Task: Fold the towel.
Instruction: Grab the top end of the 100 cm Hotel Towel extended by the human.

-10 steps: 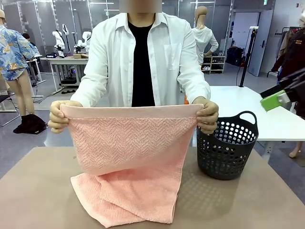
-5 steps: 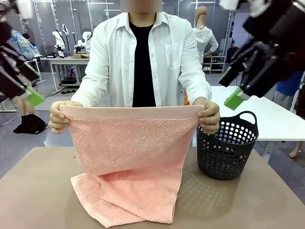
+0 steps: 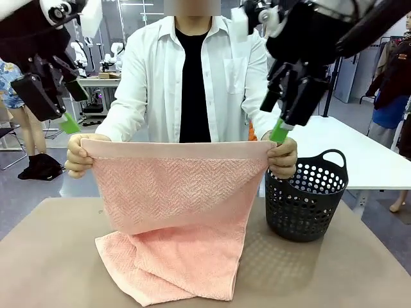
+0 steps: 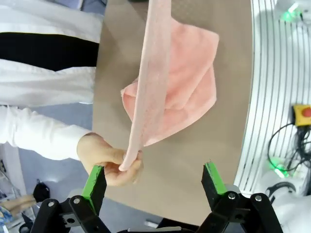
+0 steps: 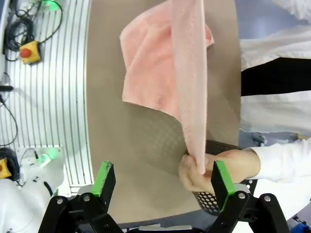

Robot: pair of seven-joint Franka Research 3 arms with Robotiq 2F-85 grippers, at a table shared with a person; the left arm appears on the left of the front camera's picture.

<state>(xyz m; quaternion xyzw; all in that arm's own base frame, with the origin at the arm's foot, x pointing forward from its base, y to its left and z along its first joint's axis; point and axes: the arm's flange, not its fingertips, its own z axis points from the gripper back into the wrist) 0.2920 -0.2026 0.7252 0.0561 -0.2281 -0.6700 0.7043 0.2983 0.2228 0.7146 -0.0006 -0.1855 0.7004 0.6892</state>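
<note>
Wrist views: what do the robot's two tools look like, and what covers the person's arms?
The left tool and the right tool are alike: black angular bodies with round bolts, each ending in two bright green pads. The person's arms are in the long white sleeves of a collared white shirt worn over a black top.

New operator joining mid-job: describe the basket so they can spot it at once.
Start at the brown table with the white-shirted person behind it. On its right side, beside the held-up salmon-pink terry towel, stands a round black plastic basket. It alone is dark, full of holes, with a loop handle.
</note>
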